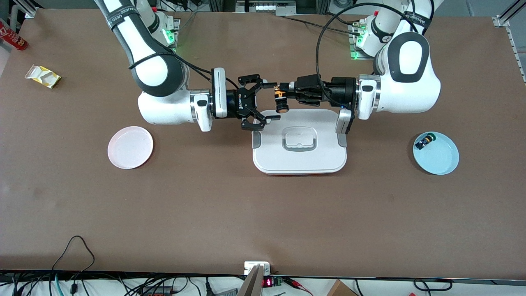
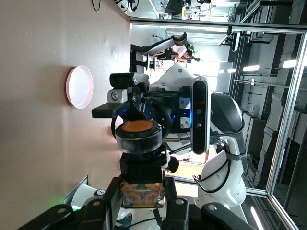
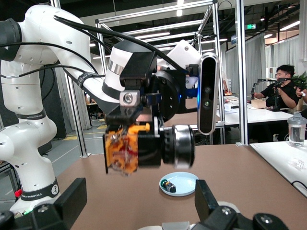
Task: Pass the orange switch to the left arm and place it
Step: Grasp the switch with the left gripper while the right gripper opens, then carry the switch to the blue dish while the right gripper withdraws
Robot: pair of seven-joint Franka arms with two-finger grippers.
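Note:
The orange switch is up in the air over the edge of the white box that lies farther from the front camera. My left gripper is shut on its tan-orange body. In the left wrist view the body sits between the fingers, with the orange cap pointing away. My right gripper is open, fingers spread wide. Its fingertips are level with the switch and do not touch it. In the right wrist view the switch hangs above and between my right gripper's fingers.
A pink plate lies toward the right arm's end. A light blue plate toward the left arm's end holds a black switch with a green cap. A yellow packet and a red can lie near the right arm's table corner.

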